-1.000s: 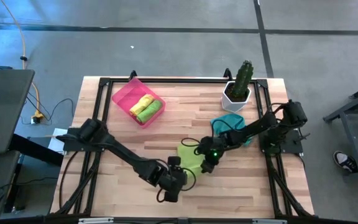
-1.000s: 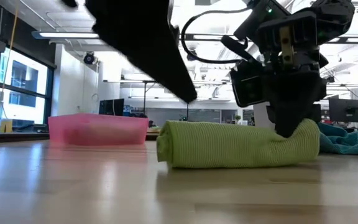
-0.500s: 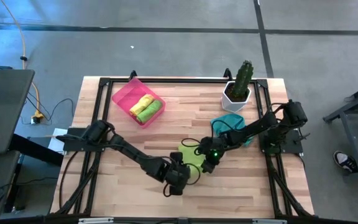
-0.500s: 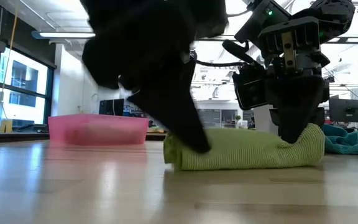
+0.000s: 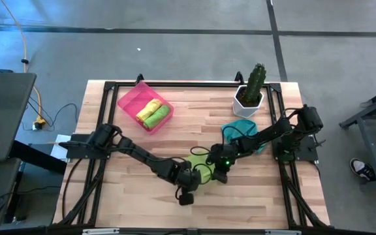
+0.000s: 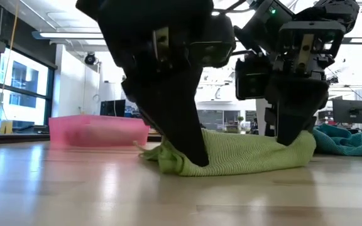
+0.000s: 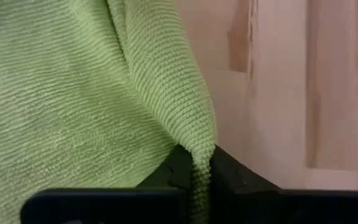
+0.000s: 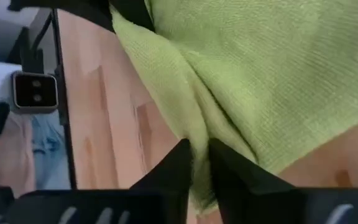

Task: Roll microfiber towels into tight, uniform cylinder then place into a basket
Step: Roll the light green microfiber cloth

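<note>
Gripping the lime green towel (image 6: 244, 157) at lower centre of the high view, my left gripper (image 6: 190, 147) pinched a fold of its edge between fully closed fingers (image 7: 173, 171). My right gripper (image 6: 292, 129) sat on the roll's other end, its fingers (image 8: 173, 171) narrowly apart around a ridge of cloth. My arms hid most of the roll from above. The teal towel (image 5: 240, 130) lay right of centre, partly covered by my right arm. The pink basket (image 5: 130, 98) at upper left held a yellow roll (image 5: 150, 107) and a green roll (image 5: 158, 116). The wooden table (image 5: 175, 137) carried a potted cactus (image 5: 250, 91) at upper right; grey floor surrounded it.
</note>
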`<state>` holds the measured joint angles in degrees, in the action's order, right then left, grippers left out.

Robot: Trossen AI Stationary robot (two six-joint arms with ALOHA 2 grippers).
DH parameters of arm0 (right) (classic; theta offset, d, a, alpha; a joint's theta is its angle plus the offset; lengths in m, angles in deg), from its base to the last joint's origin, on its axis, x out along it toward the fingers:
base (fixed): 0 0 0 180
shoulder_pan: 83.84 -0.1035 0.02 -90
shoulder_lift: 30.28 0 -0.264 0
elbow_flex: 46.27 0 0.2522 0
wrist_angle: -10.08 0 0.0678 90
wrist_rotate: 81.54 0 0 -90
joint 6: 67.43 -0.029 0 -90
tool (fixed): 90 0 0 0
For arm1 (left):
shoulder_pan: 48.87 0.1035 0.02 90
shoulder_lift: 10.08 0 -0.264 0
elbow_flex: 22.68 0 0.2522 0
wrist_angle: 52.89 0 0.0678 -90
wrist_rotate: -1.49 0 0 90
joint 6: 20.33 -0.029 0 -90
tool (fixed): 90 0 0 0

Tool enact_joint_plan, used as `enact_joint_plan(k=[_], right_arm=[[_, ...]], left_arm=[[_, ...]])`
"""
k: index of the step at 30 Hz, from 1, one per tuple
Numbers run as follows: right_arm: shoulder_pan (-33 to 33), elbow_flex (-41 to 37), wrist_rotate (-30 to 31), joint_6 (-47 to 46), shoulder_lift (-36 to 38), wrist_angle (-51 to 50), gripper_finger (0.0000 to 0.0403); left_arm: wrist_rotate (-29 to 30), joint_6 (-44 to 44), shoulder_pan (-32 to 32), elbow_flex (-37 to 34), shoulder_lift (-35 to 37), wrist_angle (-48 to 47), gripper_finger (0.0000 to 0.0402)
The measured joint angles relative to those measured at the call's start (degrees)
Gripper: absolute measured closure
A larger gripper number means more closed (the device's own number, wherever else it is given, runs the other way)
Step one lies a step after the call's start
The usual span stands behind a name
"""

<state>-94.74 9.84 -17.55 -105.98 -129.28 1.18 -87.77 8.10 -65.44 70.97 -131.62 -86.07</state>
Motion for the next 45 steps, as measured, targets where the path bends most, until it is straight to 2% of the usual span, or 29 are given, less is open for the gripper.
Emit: enact_joint_plan(k=[5, 8, 14, 18, 20, 22, 25, 30, 39, 45], right_arm=[[0.4, 0.0, -0.7, 8.6, 0.2, 1.0, 0.0300], [0.4, 0.0, -1.1, 17.5, 1.6, 0.9, 0.0282], [-0.5, -0.1, 1.9, 33.1, 7.6, -5.4, 0.0282], [-5.0, -0.1, 4.3, 40.8, 11.6, -4.5, 0.0290], [-8.3, -0.1, 7.1, 44.4, 11.9, -2.9, 0.0292], [-11.5, -0.1, 12.7, 46.4, 11.1, -2.6, 0.0293], [-14.1, -0.1, 21.6, 46.4, 8.3, -1.6, 0.0293], [-15.1, -0.1, 30.0, 46.1, 4.3, -0.6, 0.0293], [-13.0, -0.1, 30.5, 46.0, 3.5, -0.6, 0.0293], [-12.7, 0.2, 30.5, 37.9, 7.0, -0.5, 0.0293]], left_arm=[[-1.1, 4.8, -0.4, -2.0, 0.3, 1.2, 0.0374], [-1.3, 5.8, -0.3, -2.1, 0.3, 1.2, 0.0374], [-1.6, 5.4, -0.2, -2.2, 0.2, 1.2, 0.0390], [-1.6, 5.5, -0.1, -2.2, 0.1, 1.5, 0.0386], [-1.8, 5.5, 0.2, -2.3, 0.1, 1.7, 0.0383], [-1.9, 5.5, 0.5, -2.3, 0.1, 1.9, 0.0382], [-2.1, 5.5, 1.0, -2.4, 0.1, 2.3, 0.0382], [-2.7, 5.5, 1.5, -2.4, 0.1, 2.4, 0.0381], [-2.4, 5.5, 1.5, -2.4, 0.1, 2.6, 0.0381], [-2.3, 5.5, 1.5, -2.4, 0.1, 2.7, 0.0381]])
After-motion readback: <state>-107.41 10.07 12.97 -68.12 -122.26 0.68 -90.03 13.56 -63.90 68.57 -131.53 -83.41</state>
